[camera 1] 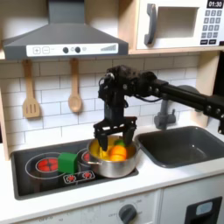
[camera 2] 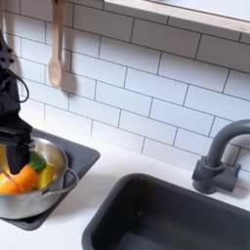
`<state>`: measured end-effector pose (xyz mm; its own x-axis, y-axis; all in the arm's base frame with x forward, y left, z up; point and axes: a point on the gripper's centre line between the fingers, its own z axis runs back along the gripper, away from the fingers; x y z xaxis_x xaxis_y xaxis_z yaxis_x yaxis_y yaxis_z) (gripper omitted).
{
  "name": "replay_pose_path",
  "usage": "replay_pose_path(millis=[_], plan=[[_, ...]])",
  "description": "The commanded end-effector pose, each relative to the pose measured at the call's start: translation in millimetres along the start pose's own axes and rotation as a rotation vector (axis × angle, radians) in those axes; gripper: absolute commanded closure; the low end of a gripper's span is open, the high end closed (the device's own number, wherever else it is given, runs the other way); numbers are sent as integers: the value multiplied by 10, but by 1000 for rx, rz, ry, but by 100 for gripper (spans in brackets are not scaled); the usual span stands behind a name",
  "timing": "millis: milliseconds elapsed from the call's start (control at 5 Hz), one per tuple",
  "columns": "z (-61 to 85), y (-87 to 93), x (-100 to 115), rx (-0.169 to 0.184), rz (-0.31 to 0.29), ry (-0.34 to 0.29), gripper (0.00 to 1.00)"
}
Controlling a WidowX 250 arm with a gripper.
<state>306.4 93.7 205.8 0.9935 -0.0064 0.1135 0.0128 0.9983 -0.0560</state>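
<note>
A silver pot (camera 1: 112,164) stands on the right burner of the black toy stove (camera 1: 35,166). It holds orange and yellow toy food (camera 1: 115,153); in the second exterior view I see an orange piece (camera 2: 12,183), a yellow piece (camera 2: 46,176) and a green piece (camera 2: 36,161) inside the pot (camera 2: 39,195). My gripper (camera 1: 115,143) hangs straight down over the pot, open, with its fingers spread just above the food and nothing between them. In the second exterior view the gripper (camera 2: 12,156) is at the left edge, partly cut off, reaching into the pot's mouth.
A green block (camera 1: 61,162) lies on the stove left of the pot. A dark sink (camera 1: 179,144) with a grey faucet (camera 1: 164,114) sits at the first exterior view's right. Wooden utensils (camera 1: 74,87) hang on the tiled wall, under a range hood (camera 1: 66,39) and a microwave (camera 1: 179,24).
</note>
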Motion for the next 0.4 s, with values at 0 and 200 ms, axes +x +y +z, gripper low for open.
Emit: replay_pose_path(millis=[0,200], plan=[[103,54,11,16,27,-21,0],[88,94,12,22,51,-18,0]])
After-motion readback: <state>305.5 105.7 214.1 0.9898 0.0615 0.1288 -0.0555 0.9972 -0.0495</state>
